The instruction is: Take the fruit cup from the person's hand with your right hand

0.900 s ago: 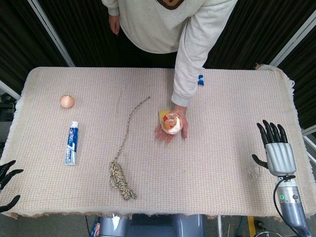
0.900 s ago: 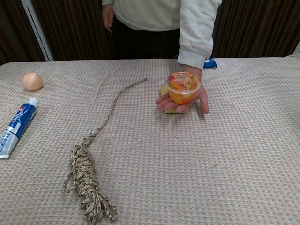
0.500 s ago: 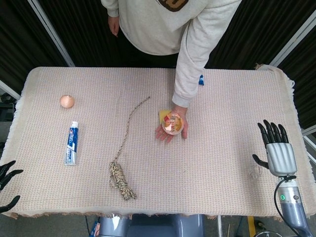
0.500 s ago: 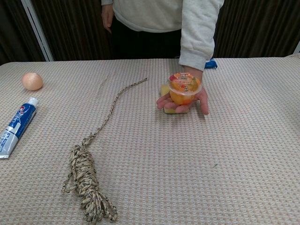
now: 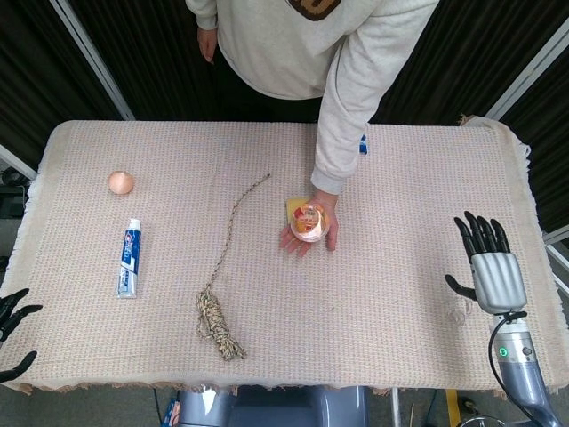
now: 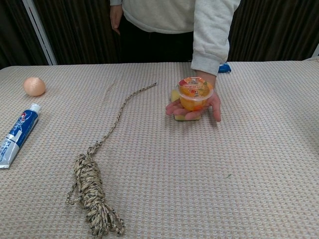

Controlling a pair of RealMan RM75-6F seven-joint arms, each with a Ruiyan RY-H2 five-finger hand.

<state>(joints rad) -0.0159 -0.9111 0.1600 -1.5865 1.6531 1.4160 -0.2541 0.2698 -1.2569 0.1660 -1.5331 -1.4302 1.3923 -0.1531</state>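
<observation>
The fruit cup (image 5: pixel 308 221) (image 6: pixel 195 93) is clear plastic with orange fruit and a printed lid. It stands upright on the person's open palm (image 5: pixel 305 238) (image 6: pixel 193 108), held just above the middle of the table. My right hand (image 5: pixel 488 264) hovers over the table's right edge, fingers spread and empty, well to the right of the cup. My left hand (image 5: pixel 12 324) shows only as dark fingertips at the lower left corner, spread and holding nothing. The chest view shows neither hand.
A coiled rope (image 5: pixel 220 313) (image 6: pixel 93 186) with a long tail lies left of the cup. A toothpaste tube (image 5: pixel 130 258) (image 6: pixel 17 133) and an egg-like ball (image 5: pixel 121 182) (image 6: pixel 34 86) lie at the left. A yellow object (image 6: pixel 175 95) sits under the person's palm; a blue packet (image 6: pixel 224 67) lies behind their arm.
My right hand has shifted slightly left, toward the cup. The person's hand and the cup have barely moved.
</observation>
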